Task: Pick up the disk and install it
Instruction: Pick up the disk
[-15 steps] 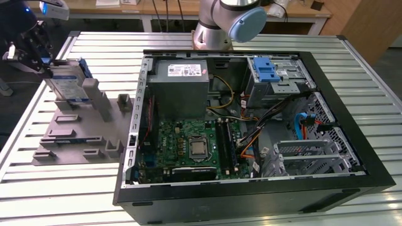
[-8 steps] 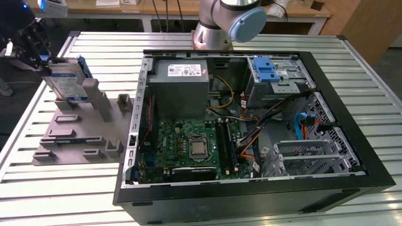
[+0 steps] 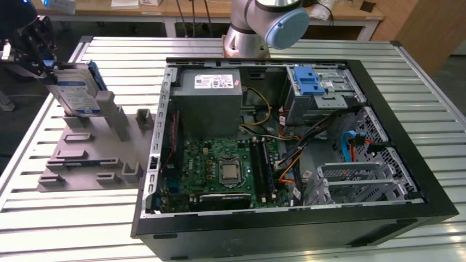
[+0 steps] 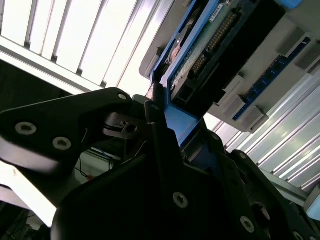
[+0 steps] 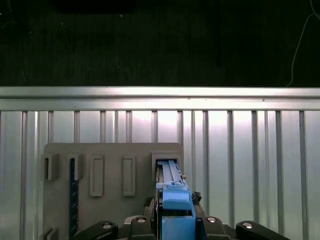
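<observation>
The open black computer case [image 3: 291,232] lies on the ribbed metal table [image 3: 58,224]. Beside it, at the matte grey slotted rack [image 3: 87,164], the flat silver disk [image 3: 75,97] stands tilted. The black gripper [image 3: 42,61] is clamped tight on the disk's blue plastic carrier.

The silver-grey arm [image 3: 244,33] has a pale-blue joint cap [image 3: 287,27], and its black gripper [image 4: 175,120] bears silver screws [image 4: 180,200].

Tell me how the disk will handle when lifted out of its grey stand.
The disk looks metal-bodied, so probably stiff and heavy for its size. It stands on edge in the grey stand, so it could tip if released. The gripper clamps its blue carrier, smooth plastic that may slip.
</observation>
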You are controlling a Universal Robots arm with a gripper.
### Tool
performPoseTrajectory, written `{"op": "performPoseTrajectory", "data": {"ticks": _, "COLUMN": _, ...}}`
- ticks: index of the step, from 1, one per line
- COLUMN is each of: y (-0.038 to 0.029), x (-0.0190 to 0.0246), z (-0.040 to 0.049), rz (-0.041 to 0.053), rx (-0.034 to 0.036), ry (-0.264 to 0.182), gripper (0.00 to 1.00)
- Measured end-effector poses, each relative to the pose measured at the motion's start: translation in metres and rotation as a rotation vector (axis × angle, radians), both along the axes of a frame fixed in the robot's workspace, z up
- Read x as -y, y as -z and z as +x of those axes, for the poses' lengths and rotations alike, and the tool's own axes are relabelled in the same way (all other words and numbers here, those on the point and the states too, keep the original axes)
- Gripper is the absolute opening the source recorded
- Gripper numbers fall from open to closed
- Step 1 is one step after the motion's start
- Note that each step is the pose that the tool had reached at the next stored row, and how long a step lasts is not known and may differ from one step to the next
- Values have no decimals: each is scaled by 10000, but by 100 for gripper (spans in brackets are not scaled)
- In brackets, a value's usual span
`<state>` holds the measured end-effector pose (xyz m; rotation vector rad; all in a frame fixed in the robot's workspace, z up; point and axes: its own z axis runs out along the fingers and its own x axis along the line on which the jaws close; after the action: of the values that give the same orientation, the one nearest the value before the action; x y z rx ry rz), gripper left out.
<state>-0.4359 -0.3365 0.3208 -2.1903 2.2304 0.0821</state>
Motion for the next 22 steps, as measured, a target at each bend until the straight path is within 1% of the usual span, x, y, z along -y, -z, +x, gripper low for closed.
{"op": "performPoseTrajectory", "data": {"ticks": 7, "y": -77, "x": 0, "z": 0, "rz": 5, "rx": 0, "ry": -1, "gripper": 36}}
{"op": "performPoseTrajectory", "data": {"ticks": 22, "y": -203, "x": 0, "z": 0, "rz": 16, "rx": 0, "ry": 1, "gripper": 36}}
